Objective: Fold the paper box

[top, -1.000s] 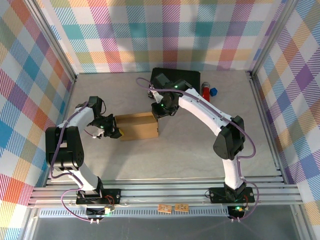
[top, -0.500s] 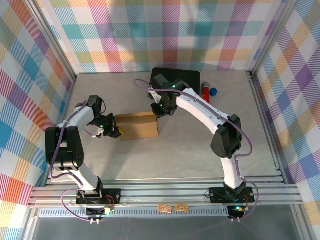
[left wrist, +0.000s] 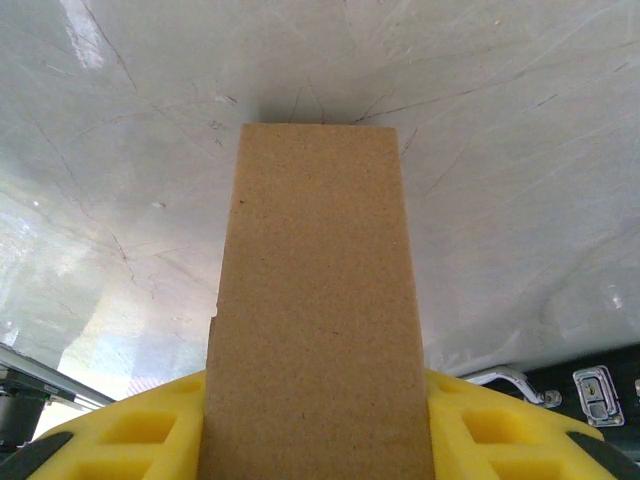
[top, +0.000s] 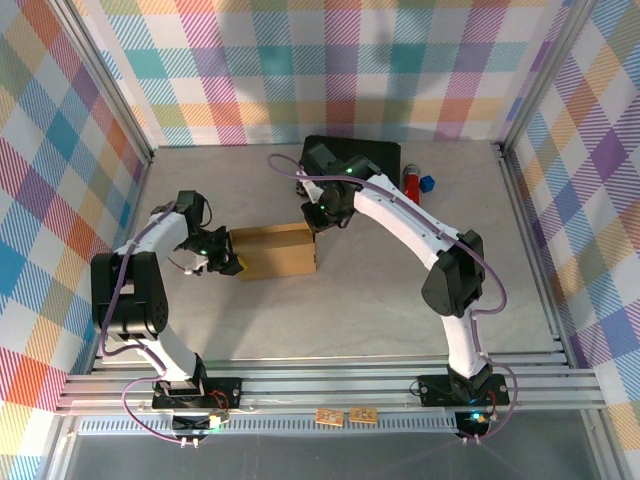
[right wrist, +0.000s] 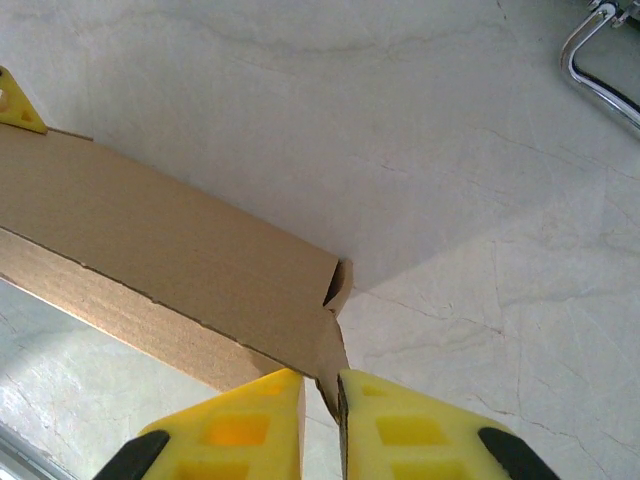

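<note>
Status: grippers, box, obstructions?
Left gripper shut on left end of paper box. Right gripper part open around its right corner flap. Black case behind, apart from box.

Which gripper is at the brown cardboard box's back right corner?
The right gripper, part open around a flap edge there; the left gripper grips the brown cardboard box's opposite, left end.
</note>
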Controlling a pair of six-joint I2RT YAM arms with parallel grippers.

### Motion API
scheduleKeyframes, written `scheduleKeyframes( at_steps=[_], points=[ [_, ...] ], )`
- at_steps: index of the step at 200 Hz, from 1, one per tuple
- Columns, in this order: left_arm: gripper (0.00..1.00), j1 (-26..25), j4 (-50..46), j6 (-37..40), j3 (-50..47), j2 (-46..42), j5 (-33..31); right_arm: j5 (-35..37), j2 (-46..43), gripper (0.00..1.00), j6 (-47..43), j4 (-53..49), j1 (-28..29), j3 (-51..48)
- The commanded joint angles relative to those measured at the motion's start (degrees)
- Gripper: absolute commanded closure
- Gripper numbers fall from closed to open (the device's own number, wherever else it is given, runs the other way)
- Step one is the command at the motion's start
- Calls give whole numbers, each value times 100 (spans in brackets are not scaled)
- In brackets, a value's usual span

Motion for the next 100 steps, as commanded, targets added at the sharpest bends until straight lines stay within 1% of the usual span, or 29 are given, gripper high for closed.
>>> scheduleKeyframes(
  at_steps=[1,21,47,100],
  points=[
    [81,88,-248,20,127,36,24,-14,-16,82,-40,-49,-9,-4],
    [81,88,-243,19,110,32,24,16,1,81,-49,-24,-9,-1],
    [82,97,-259,15,105,24,4,79,28,76,-105,-13,-9,-52],
    [82,97,-318,20,171,32,-9,180,-208,78,-384,365,-9,-544]
  ],
)
